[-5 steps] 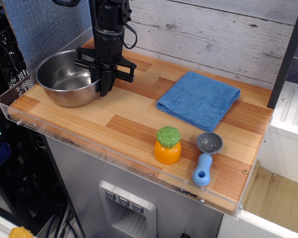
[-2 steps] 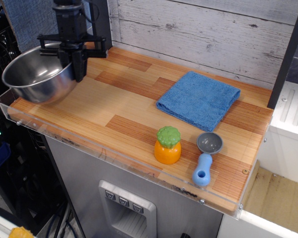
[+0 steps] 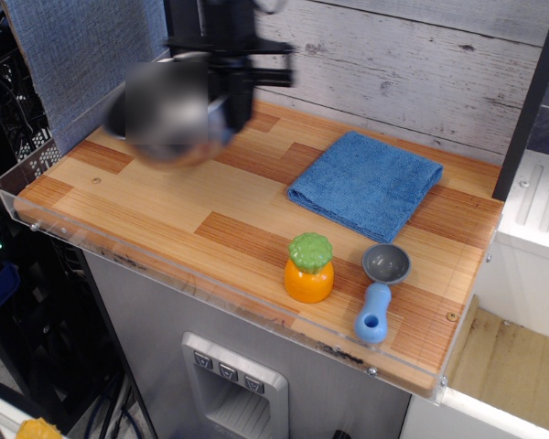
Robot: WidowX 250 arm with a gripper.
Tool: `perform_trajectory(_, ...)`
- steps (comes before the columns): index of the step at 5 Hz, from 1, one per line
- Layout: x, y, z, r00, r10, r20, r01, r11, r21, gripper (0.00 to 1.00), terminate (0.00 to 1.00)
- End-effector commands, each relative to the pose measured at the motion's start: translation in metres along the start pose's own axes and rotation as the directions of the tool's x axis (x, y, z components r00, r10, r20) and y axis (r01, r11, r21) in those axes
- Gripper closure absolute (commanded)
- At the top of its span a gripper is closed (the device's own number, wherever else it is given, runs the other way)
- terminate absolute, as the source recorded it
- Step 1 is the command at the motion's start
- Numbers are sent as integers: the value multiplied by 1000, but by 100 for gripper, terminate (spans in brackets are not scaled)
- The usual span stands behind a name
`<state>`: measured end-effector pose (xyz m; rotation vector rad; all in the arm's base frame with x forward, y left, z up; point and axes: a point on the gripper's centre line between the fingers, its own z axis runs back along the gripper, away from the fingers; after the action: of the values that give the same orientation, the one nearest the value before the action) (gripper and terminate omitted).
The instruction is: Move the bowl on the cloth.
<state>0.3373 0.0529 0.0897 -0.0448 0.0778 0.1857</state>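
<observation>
- The bowl is showing as a blurred grey shape hanging clear above the back-left part of the tabletop, its lower edge smeared over the wood
- The claw is reaching down from the dark arm at the bowl's right side and appears to be carrying it by the rim; the blur is hiding the fingers, so whether they are clamped is something I cannot tell
- The cloth is lying flat on the right half of the tabletop, well apart from the bowl, with nothing resting on it
- An orange toy with a green top is standing upright near the front edge, in front of the cloth
- A small grey scoop with a blue handle is lying just to the right of the toy, cup toward the cloth and handle pointing at the front edge
</observation>
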Motion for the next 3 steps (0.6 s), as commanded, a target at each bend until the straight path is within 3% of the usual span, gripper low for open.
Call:
perform_trajectory(1, 16, -81, 22, 989, -113, 94, 113, 994, 8, 100, 0)
perform_trajectory(3, 22, -112, 7, 985, -156, 74, 154, 988, 29, 100, 0)
